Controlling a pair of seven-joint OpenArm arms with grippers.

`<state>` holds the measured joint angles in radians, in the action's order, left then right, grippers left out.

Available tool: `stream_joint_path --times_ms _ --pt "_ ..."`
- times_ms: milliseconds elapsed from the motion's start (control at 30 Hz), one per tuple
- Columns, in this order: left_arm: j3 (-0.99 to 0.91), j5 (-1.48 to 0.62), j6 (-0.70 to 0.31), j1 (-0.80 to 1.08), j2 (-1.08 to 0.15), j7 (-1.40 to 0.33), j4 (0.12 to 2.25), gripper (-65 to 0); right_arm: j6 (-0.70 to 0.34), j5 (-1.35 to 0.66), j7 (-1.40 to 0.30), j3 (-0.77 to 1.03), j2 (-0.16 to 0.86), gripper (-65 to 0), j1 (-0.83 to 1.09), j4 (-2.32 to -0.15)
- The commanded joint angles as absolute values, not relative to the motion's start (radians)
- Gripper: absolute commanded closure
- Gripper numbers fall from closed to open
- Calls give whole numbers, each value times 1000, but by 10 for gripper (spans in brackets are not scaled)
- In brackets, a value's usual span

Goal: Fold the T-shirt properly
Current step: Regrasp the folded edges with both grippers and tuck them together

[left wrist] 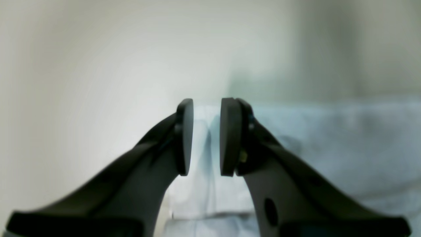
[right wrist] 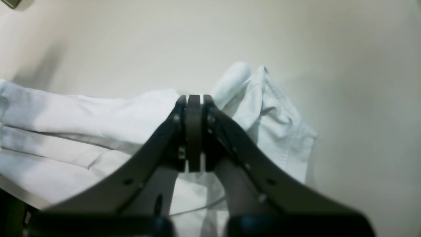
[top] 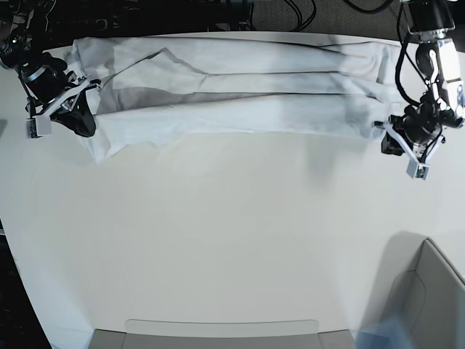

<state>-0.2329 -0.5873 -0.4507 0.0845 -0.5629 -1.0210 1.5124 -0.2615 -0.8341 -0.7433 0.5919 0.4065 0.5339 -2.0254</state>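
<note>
The white T-shirt lies stretched in a long folded band along the far side of the table. My right gripper is at the band's left end. In the right wrist view its pads are pressed together, with bunched cloth drawn up to them. My left gripper sits at the band's right end. Its view is blurred, but the two pads stand apart with a clear gap. Pale cloth lies beneath and behind them.
A grey bin stands at the near right corner of the table. A flat grey tray edge runs along the near side. Dark cables and equipment lie beyond the table's far edge.
</note>
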Motion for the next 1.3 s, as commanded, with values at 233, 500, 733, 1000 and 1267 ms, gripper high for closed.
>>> stream_joint_path --times_ms 233,500,733,1000,1267 --pt "-136 -598 -460 59 -641 -963 1448 -142 -263 -843 -716 599 427 0 513 -2008" --pt "-64 -598 -460 61 -642 -951 1346 -142 -263 -843 -717 599 427 0 489 -2006" --pt "-31 -598 -461 41 -638 -929 1285 -122 -263 -843 -717 599 427 0 481 -2006" --pt "-41 -598 -565 38 -639 -941 1288 0 -263 -843 -717 599 423 0 479 -2008" --pt "-203 -599 -639 65 -636 -977 1435 0 -263 -848 -717 599 420 0 479 -2014"
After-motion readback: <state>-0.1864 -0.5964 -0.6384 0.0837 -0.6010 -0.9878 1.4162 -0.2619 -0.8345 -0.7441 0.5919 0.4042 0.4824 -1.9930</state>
